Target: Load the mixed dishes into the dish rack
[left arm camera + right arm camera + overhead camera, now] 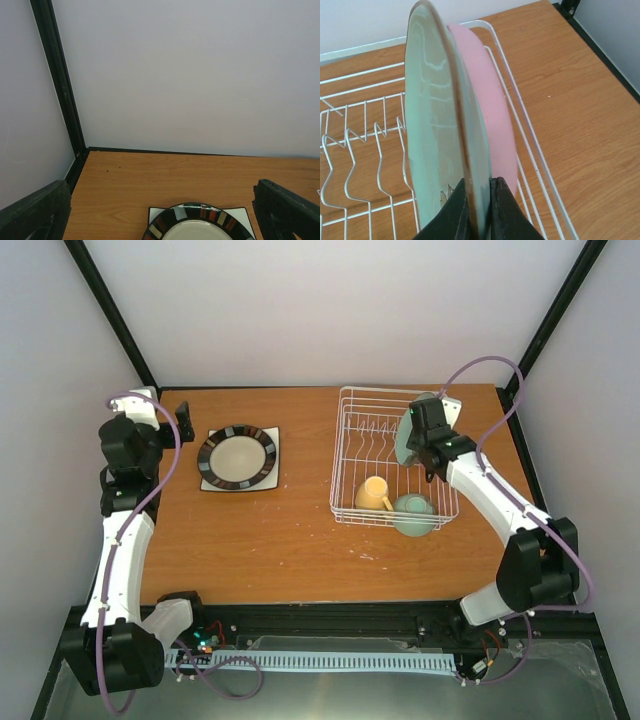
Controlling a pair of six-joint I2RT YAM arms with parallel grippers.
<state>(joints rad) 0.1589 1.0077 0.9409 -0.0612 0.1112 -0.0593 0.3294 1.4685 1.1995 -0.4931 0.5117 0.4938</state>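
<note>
My right gripper (479, 200) is shut on the rim of the mint-green round plate (442, 130), holding it on edge over the dish rack (350, 445), right beside the pink round plate (487, 100) that stands in the rack. The yellow mug (374, 493) and mint-green bowl (414, 514) lie at the rack's near end. The dark-rimmed cream plate (237, 455) lies on the white square plate (268, 480) at the table's left; both show in the left wrist view (200, 225). My left gripper (183, 422) is open and empty just left of them.
Upright wire prongs (365, 145) stand free to the left of the held plate. The rack's right rail (520, 115) runs close beside the pink plate. Black frame posts (57, 80) and white walls close in the table's back.
</note>
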